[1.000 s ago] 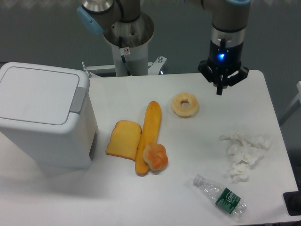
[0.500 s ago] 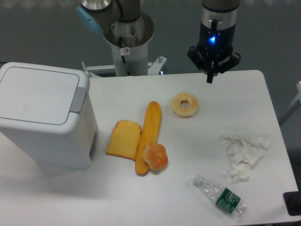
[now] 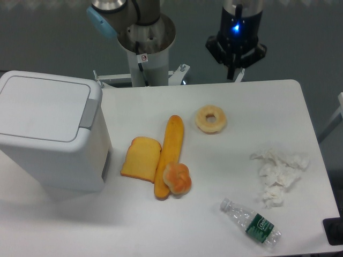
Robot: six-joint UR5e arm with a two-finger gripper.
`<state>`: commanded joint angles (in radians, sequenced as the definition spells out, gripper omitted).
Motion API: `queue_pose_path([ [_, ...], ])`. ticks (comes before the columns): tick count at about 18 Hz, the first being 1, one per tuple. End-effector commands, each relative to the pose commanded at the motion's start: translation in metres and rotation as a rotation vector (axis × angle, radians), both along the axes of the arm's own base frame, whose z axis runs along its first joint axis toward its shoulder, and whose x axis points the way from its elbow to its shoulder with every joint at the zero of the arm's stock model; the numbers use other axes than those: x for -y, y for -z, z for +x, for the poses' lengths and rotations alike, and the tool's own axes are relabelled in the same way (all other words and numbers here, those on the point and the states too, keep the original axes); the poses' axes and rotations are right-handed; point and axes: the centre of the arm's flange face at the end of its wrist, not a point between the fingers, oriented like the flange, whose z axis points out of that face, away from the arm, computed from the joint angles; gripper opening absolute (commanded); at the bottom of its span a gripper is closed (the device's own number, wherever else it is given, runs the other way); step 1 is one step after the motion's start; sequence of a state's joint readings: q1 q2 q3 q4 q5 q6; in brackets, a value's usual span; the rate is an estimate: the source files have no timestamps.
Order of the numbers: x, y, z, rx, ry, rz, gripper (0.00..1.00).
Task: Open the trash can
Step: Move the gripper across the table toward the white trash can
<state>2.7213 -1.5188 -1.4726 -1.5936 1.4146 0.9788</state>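
trash can (image 3: 51, 131): lid shut, grey tab (image 3: 89, 112) faces food, reachable from desk (image 3: 214, 176) centre.
gripper (image 3: 233, 75): high, well apart from can; jaws look closed, holding nothing.

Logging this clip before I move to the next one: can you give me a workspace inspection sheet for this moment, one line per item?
Surface: white table, dry, no spills seen.
Job's things: trash can at the left, lid flat and closed, grey push tab on its right edge.
Clutter: toast slice, long bread stick with a round bun against it, donut, crumpled tissues, plastic bottle lying down.
Grippers: gripper above the far table edge, holding nothing, far from the can; jaw state unclear.
Cables: black cable by the metal pedestal behind the table.
Surroundings: metal pedestal, grey floor.
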Motion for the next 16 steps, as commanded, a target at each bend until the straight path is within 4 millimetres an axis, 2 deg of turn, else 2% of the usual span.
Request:
queue_pose_path([
  [3, 0.003, -0.009, 0.019, 0.045, -0.032, 0.032, 0.0],
  [6, -0.011, -0.017, 0.043, 0.087, -0.083, 0.093, 0.0],
  [11, -0.066, -0.021, 0.088, 0.155, -0.152, 0.193, 0.0],
  [16, -0.125, -0.005, 0.124, 0.182, -0.165, 0.215, 0.0],
])
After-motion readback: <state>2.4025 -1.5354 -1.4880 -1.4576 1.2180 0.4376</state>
